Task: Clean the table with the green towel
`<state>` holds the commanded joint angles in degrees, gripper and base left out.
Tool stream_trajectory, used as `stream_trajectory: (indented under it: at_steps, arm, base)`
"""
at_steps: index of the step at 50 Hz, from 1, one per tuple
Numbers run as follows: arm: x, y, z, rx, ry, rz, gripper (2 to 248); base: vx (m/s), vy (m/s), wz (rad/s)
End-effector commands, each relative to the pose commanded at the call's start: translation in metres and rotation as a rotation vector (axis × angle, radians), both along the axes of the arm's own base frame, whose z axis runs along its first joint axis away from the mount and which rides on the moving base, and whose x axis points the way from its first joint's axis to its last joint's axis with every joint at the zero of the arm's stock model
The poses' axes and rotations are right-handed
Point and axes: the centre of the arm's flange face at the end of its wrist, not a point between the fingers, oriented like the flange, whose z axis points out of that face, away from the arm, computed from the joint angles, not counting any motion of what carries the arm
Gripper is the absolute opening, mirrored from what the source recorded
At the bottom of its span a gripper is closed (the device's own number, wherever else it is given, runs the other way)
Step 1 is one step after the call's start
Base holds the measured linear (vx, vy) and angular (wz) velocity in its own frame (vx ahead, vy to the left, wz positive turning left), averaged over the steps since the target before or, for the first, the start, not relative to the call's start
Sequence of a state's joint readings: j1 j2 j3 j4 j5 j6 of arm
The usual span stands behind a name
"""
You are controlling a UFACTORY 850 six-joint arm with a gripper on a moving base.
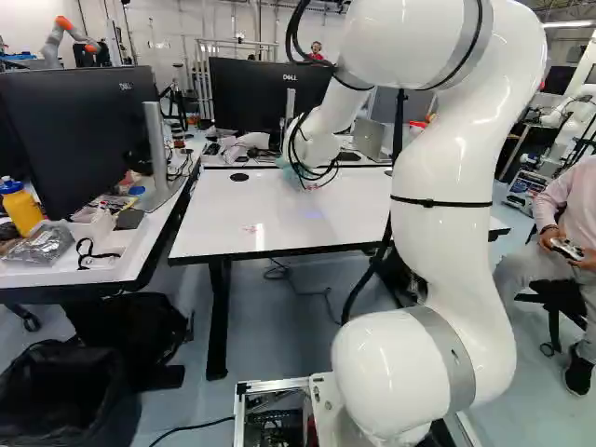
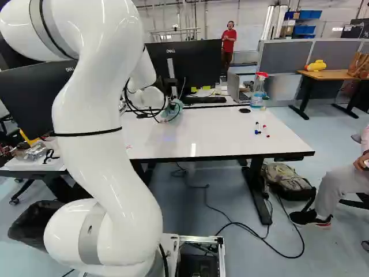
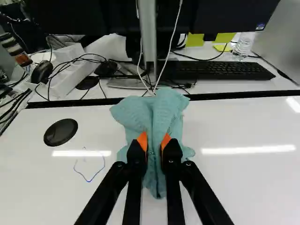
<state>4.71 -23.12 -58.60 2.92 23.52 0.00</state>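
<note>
Green towel (image 3: 152, 110) is pinched in the jaws toward the back of the desk (image 3: 239, 187), folds (image 3: 156, 185) loose for wiping, I'd guess. Blue scribble (image 3: 89, 181) probably needs it.

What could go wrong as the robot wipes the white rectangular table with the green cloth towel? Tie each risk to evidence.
The towel, gripped by the black two-finger gripper, reaches the table's far edge, near thin white cables; it might snag them.

The thin blue marking lies beside the towel, so a narrow wipe could miss it.

Small red and blue pieces sit toward the right base view's right; a wide sweep might scatter them.
</note>
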Motion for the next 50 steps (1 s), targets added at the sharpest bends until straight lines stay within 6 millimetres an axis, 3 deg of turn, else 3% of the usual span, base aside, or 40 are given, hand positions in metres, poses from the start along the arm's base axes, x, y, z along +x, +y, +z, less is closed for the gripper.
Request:
stream_trajectory:
  at_steps: [50]
  arm:
    - [0.002, 0.082, -0.001, 0.001, -0.008, 0.133, 51]
  base:
    - [0.0, 0.0, 0.0]
